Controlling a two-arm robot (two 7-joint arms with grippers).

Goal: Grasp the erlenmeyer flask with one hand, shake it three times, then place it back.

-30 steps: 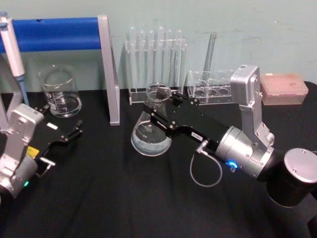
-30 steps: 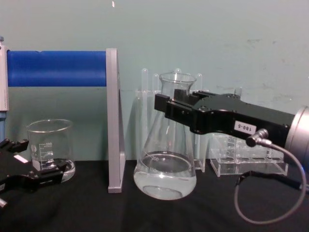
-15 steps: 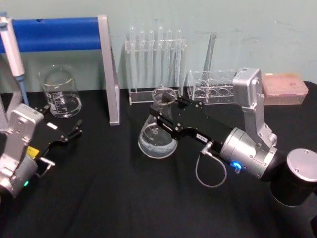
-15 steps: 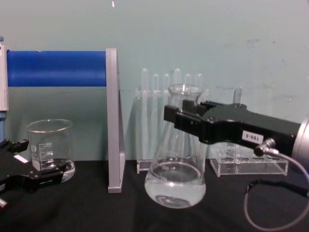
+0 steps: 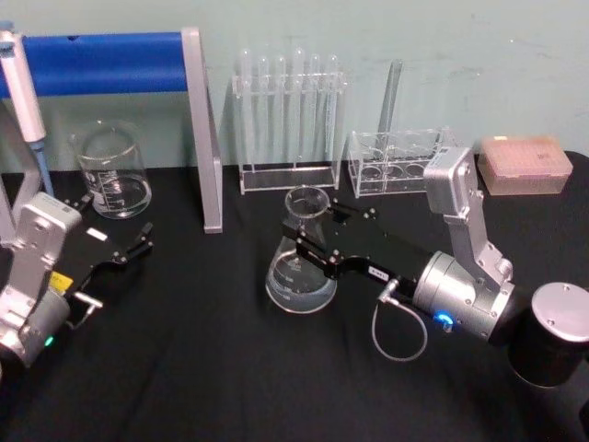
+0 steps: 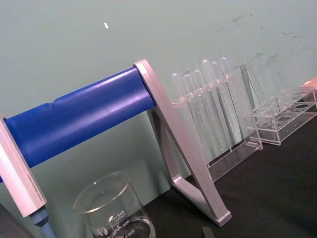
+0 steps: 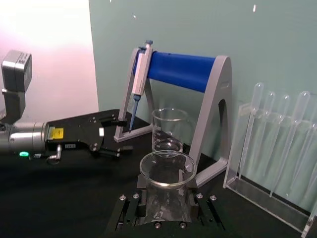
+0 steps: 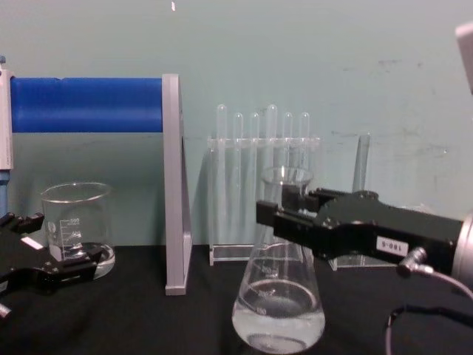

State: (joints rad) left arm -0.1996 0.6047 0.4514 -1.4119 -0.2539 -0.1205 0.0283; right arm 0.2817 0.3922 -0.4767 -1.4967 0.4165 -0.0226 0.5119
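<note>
Head view: my right gripper (image 5: 311, 247) is clamped on the neck of the flask (image 5: 300, 276), which stands upright mid-table in front of the test-tube rack (image 5: 287, 129). My left gripper (image 5: 133, 250) sits parked at the left near the beaker (image 5: 112, 173), fingers spread.

Chest view: clear liquid pools in the flask's base. I cannot tell whether it touches the table (image 8: 148, 318).

Right wrist view: the rim stands between the jaws.

Jaws of the right gripper (image 8: 275, 208) hide the neck of the flask (image 8: 279, 314); whether its base touches the counter (image 8: 148, 318) is unclear.
</note>
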